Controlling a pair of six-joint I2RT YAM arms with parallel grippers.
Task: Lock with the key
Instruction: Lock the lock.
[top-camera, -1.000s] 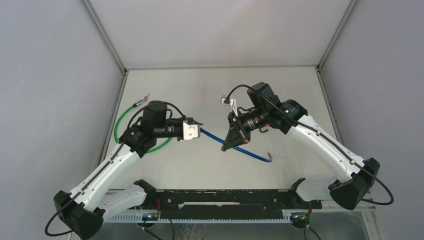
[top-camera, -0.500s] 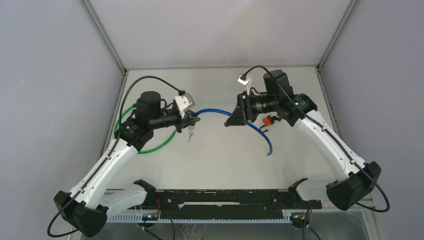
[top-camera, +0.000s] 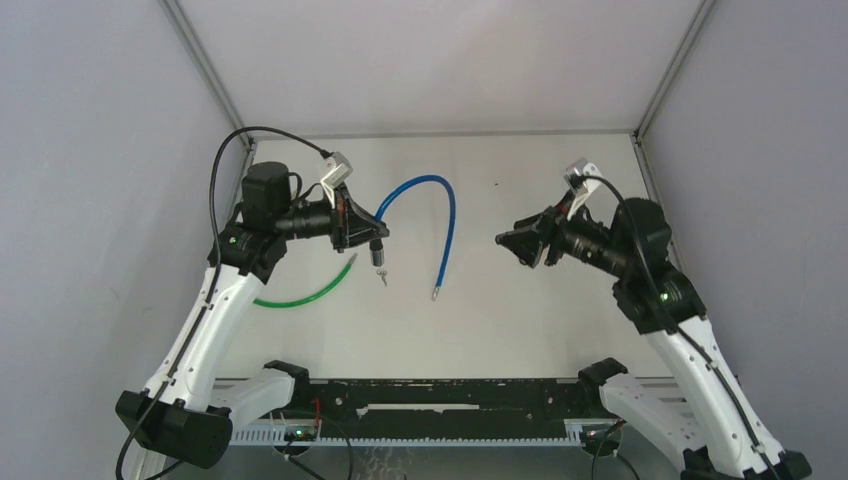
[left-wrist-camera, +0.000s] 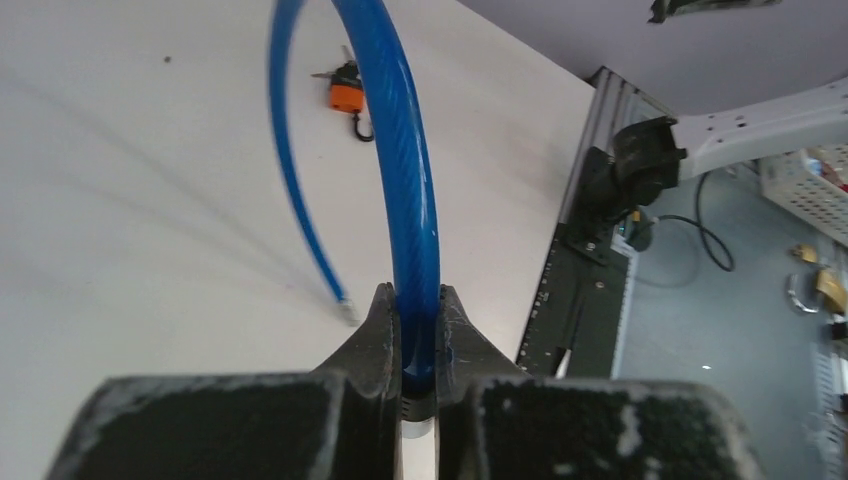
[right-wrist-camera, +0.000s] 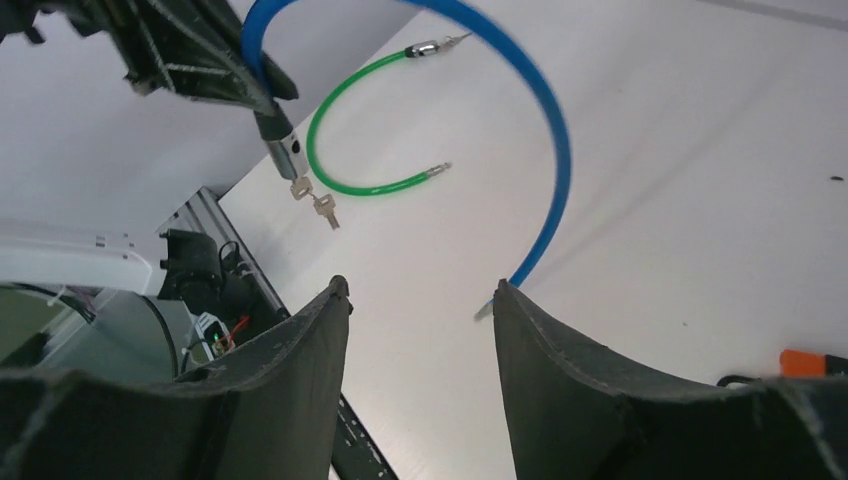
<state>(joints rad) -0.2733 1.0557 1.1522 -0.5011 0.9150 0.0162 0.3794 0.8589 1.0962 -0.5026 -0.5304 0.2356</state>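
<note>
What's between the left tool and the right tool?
In the top view, only the blue cable crosses that gap, arcing from the left tool, which grips it, and ending short of the right tool.

The left gripper (top-camera: 372, 238), over the left half of the table (top-camera: 520, 330), clamps one end of a cable (top-camera: 447, 205). The cable arches toward the far edge and comes down further right, its free end near the table's middle. Keys (top-camera: 380, 272) dangle just below the clamped end. A second cable (top-camera: 305, 295) lies by the left edge. A small lock (left-wrist-camera: 346, 96) lies right of the arch. The right gripper (top-camera: 507, 240) is over the right half, well apart from the cable.
</note>
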